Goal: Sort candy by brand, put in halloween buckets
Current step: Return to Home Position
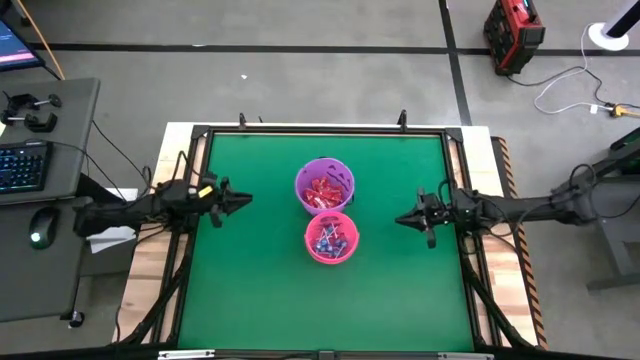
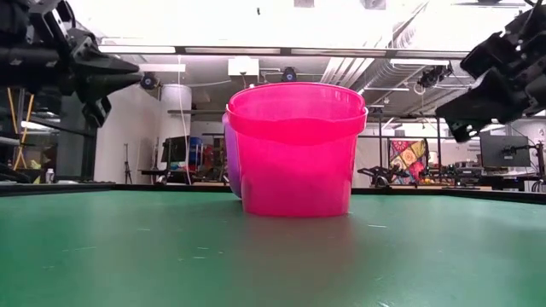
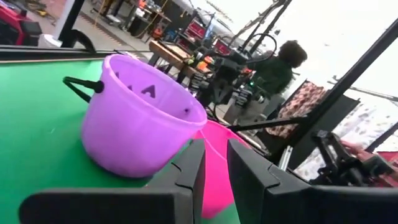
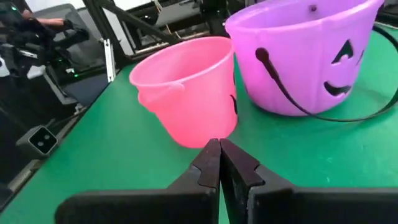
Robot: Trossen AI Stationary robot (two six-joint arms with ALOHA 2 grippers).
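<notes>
Candy (image 1: 322,192) lies in round purple plastic bucket (image 4: 298,56) and pink plastic bucket (image 4: 193,93), midway between slightly parted left gripper (image 1: 248,200) and closed right gripper (image 1: 398,219).

2 arms stretched inward, left hand (image 1: 245,200) fingers a slit apart, right hand (image 1: 400,219) fingers pressed together

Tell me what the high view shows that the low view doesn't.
Only the high view shows inside the buckets: red candy in the purple bucket and blue lollipops in the pink bucket. It also shows a keyboard beside the table. Only the low view shows the pink bucket's side wall, which hides nearly all of the purple one, and the room behind. Both show the green table, the pink bucket, and the left gripper and right gripper off to either side, holding nothing.
</notes>
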